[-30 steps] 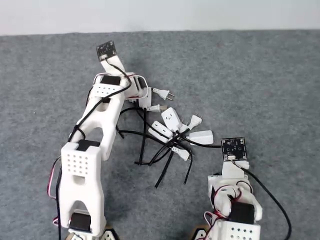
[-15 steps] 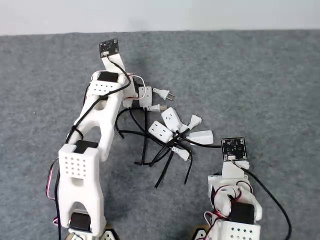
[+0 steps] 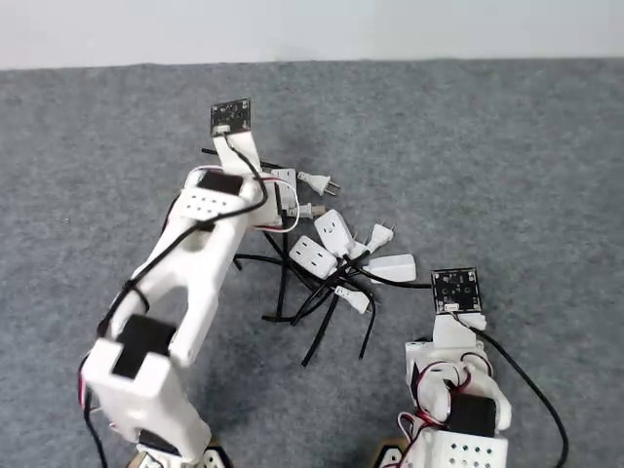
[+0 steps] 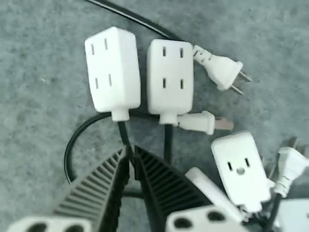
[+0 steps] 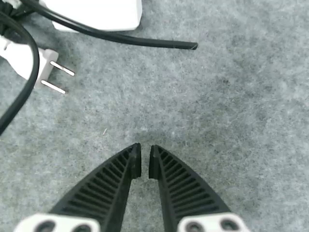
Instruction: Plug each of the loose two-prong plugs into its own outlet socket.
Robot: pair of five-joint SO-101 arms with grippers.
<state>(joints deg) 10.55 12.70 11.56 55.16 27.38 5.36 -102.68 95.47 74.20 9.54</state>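
Two white outlet blocks [image 4: 112, 67] [image 4: 170, 77] lie side by side on the grey carpet. Beside them lie two loose two-prong plugs [image 4: 219, 70] [image 4: 205, 122], with a third outlet [image 4: 241, 166] close by. My left gripper [image 4: 131, 155] is shut just in front of the blocks. The first block's black cable [image 4: 121, 133] runs to its tips, and I cannot tell whether it is pinched. In the high view the same blocks [image 3: 285, 177] and plugs [image 3: 320, 181] lie at the left arm's wrist. My right gripper [image 5: 145, 162] is shut over bare carpet, apart from a loose plug [image 5: 34, 63].
More white outlets [image 3: 334, 232] [image 3: 314, 255], a plug [image 3: 378, 236] and a white adapter [image 3: 393, 266] sit in a tangle of black cables [image 3: 322, 312] at the table's middle. A cut cable end [image 5: 193, 46] lies ahead of the right gripper. Open carpet spreads to the right.
The left arm has swung rightward, its wrist camera shifting right and nearer, and the outlet block beside it has stayed in place. The right arm has stayed still.
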